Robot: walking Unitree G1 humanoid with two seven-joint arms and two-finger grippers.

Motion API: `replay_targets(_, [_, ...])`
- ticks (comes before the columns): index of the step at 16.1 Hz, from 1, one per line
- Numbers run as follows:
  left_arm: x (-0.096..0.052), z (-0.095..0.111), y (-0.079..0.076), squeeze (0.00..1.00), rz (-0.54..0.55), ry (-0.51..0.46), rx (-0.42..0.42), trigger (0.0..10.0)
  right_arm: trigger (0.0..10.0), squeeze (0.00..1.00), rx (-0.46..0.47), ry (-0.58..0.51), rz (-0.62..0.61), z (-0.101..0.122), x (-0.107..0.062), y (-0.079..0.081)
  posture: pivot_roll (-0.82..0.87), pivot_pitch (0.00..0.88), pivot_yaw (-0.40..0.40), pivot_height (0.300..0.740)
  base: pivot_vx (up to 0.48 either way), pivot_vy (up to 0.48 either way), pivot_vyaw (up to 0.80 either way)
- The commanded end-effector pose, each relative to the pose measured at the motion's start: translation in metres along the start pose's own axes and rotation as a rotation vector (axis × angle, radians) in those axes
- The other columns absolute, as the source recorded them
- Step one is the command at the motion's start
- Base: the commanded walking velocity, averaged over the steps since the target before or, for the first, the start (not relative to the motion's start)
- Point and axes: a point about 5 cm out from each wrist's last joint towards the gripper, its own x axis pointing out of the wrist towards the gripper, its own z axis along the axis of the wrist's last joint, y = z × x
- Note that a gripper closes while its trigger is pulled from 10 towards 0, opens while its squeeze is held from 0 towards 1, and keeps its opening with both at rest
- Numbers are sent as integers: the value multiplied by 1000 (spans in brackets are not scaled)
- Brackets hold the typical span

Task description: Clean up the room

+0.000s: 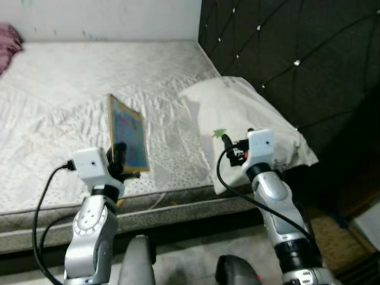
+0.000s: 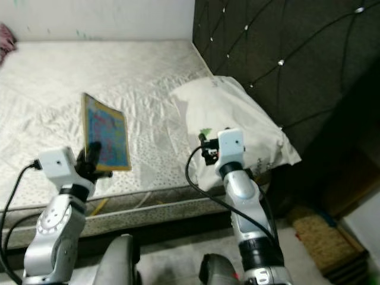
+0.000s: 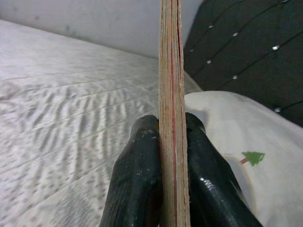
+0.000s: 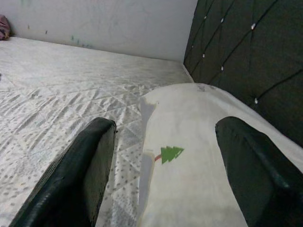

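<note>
Right wrist view: pillow (image 4: pixel 199 156) between fingers (image 4: pixel 80 175)

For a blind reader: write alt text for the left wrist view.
Two black fingers clamp a thin book held edge-on and upright. Behind lie a white quilted mattress, a white pillow with a small green tree print, and a dark tufted headboard.
</note>
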Motion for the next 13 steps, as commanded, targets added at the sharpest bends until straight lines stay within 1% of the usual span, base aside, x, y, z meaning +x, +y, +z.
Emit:
replay_targets(1, [3, 14, -5, 0, -27, -69, 6, 10000, 10000, 0, -10, -16, 10, 6, 2, 1, -16, 0, -54, 656, 390, 0, 0])
replay_targets(8, [4, 13, -5, 0, -27, -62, 2, 10000, 10000, 0, -11, -17, 24, 6, 2, 2, -21, 0, -54, 656, 393, 0, 0])
replay_targets(10, [6, 11, -4, 0, 16, -51, 11, 10000, 10000, 0, -11, -16, 26, 6, 2, 2, -21, 0, -54, 656, 0, 0, 0])
replay_targets(13, [8, 11, -1, 0, 48, -54, 15, 10000, 10000, 0, -8, -16, 30, 6, 2, 2, -22, 0, -54, 656, 0, 0, 0])
